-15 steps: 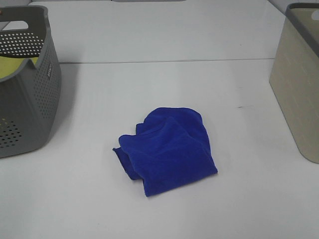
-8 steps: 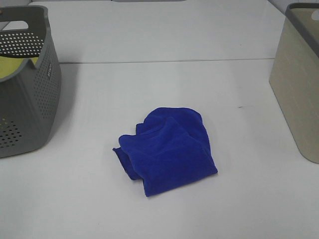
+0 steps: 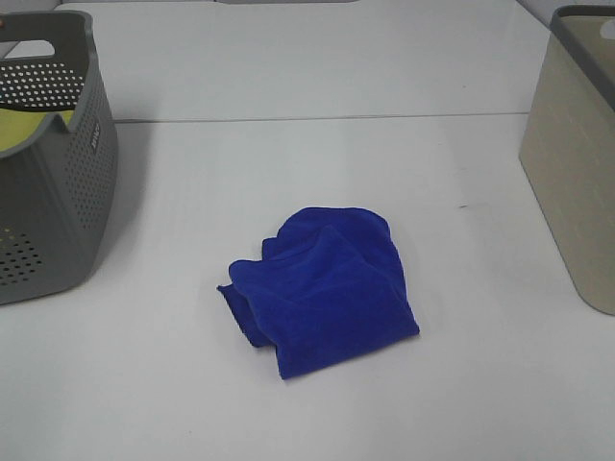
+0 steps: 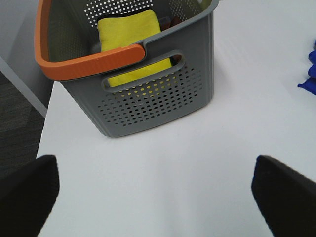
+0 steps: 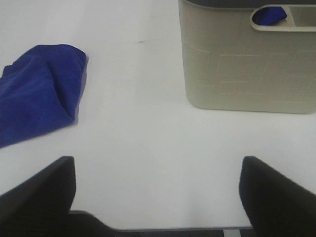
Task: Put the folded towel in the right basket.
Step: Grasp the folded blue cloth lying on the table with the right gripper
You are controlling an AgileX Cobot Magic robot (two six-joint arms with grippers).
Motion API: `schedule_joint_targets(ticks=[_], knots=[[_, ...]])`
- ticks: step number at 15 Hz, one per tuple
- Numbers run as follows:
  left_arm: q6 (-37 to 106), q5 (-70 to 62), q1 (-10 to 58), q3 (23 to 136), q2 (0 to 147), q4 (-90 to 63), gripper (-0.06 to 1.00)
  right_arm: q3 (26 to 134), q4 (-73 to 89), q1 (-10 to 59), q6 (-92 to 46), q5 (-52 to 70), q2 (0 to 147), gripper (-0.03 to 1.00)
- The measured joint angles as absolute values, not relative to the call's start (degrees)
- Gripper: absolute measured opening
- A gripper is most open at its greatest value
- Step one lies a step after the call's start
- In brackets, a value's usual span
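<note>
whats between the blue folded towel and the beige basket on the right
Only bare white table, plus a dark speck, separates the blue folded cloth towel from the beige plastic basket; the exterior high view shows this.

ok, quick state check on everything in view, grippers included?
blue towel: folded, lying on the table, not gripped.
grey basket: upright, yellow cloth inside.
beige basket: upright, blue item visible through its handle hole.
left gripper: open, empty.
right gripper: open, empty.
</note>
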State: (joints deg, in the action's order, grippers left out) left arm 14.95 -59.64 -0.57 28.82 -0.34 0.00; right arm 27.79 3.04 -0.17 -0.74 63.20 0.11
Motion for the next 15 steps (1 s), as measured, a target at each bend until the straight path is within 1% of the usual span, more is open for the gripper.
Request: schedule_joint_targets(ticks=[2,6,7,9,11,15], knots=[[15.0,-59.6,-0.6,28.8,-0.3,0.0,0.99,32.1,4.1,-0.2,-0.7,62.6,4.4,0.87],[15.0,-59.6,-0.6,28.8,-0.3,0.0,0.99,45.0,4.4,-0.2,-1.1,57.3,18.3,0.87],[15.0,-59.6,-0.6,28.8,-0.3,0.0,0.99,46.6,4.6,-0.2,-1.7,56.8,20.3,0.87],[15.0,-59.6,-0.6,28.8,-0.3,0.0,0.99,51.8,7.1,-0.2,-6.2,55.5,28.2,0.87],[15.0,-59.6,-0.6,28.8,-0.3,0.0,0.99,56.7,14.2,-0.2,-11.1,55.4,37.7,0.87],[15.0,-59.6,-0.6,28.8,-0.3,0.0,0.99,58.0,26.2,-0.2,-16.3,55.4,50.3,0.87]])
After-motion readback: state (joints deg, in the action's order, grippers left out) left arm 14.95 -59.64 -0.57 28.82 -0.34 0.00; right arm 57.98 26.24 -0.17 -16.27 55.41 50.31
